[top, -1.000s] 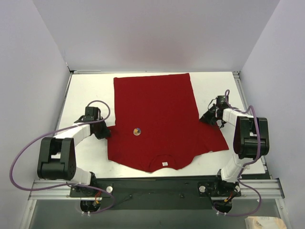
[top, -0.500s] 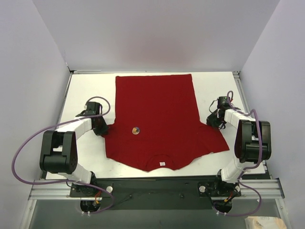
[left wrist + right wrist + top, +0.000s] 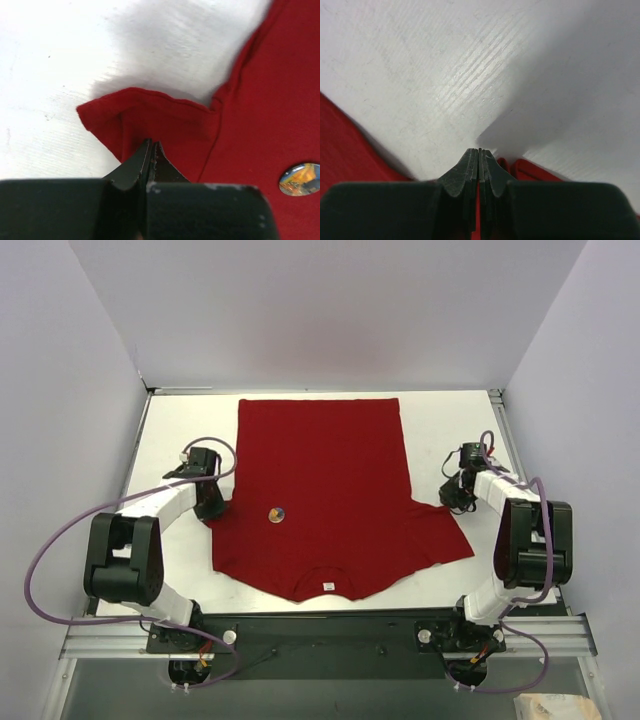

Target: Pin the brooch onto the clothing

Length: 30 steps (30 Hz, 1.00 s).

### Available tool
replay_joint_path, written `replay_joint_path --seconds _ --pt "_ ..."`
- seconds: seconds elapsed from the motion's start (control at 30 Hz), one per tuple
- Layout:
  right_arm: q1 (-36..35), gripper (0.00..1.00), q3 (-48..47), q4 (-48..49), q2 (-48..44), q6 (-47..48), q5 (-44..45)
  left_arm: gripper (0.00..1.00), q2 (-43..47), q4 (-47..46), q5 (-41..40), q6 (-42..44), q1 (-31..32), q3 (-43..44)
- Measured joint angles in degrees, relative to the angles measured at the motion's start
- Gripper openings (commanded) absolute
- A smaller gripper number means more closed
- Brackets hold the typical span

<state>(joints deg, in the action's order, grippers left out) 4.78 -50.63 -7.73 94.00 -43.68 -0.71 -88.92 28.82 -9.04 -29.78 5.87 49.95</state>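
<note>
Collar of the large plain red short-sleeved soft-fabric T-shirt (image 3: 330,460) lies closest to the table's near edge, with the small white rectangular neck label (image 3: 327,586) showing just inside it. White flat table (image 3: 180,430) carries the T-shirt spread out, roughly midway between its left and right edges. Black two-finger left gripper (image 3: 211,510) sits at the T-shirt's left sleeve, jaws fully closed with the sleeve fabric pinched between the tips. Left wrist view shows the sleeve edge raised in a fold, shadow on the table beside it. Black two-finger right gripper (image 3: 456,502) is at the right sleeve's tip, near the table's right edge. Its jaws are closed too, with a sliver of red fabric caught between the fingers in the right wrist view. Tiny round yellowish-gold brooch with a darker multicoloured centre (image 3: 276,514) lies on the chest, left of the T-shirt's midline. It is about level with the left gripper, near it but apart. Cannot tell whether it is fastened. Bottom hem runs straight near the table's far edge.
</note>
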Motion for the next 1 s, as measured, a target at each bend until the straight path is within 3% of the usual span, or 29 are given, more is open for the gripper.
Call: replay_joint_path --seconds 0.13,0.37,0.43,0.5,0.57,0.6,0.67,0.73,0.83,1.0 --pt "-0.9 0.0 0.0 -0.3 -3.2 0.9 0.7 0.0 1.4 1.1 -1.6 1.5 3.2 2.4" --pt "-5.8 0.0 0.0 -0.3 -12.3 3.7 3.8 0.16 9.4 1.4 -3.0 3.1 7.0 5.0" --pt "-8.0 0.0 -0.1 -0.3 -15.9 4.9 5.0 0.26 12.4 1.3 -3.0 3.5 7.4 5.2" --pt "-9.9 0.0 -0.2 -0.2 -19.2 6.0 5.9 0.51 15.7 0.9 -2.8 4.1 7.7 5.2" --pt "-11.4 0.01 -0.2 -0.1 -22.1 7.0 6.2 0.64 18.1 0.4 -2.2 4.7 7.9 5.1" --pt "-12.0 0.04 -0.2 0.2 -23.7 7.6 6.1 0.74 19.7 -0.1 -1.6 5.0 8.0 5.1" --pt "-12.6 0.09 -0.2 1.1 -27.2 8.5 5.6 0.83 22.9 -1.6 -0.1 5.5 8.0 4.6" --pt "-12.8 0.22 0.0 2.6 -30.6 9.3 4.4 0.9 26.1 -3.7 1.5 5.7 8.0 3.8" --pt "-12.9 0.37 2.1 6.6 -36.9 10.1 2.5 0.96 30.3 -7.0 4.9 5.9 8.0 1.8" --pt "-13.1 0.67 5.4 10.6 -46.1 10.9 -0.3 0.97 35.6 -12.9 10.1 5.6 8.0 -1.9"
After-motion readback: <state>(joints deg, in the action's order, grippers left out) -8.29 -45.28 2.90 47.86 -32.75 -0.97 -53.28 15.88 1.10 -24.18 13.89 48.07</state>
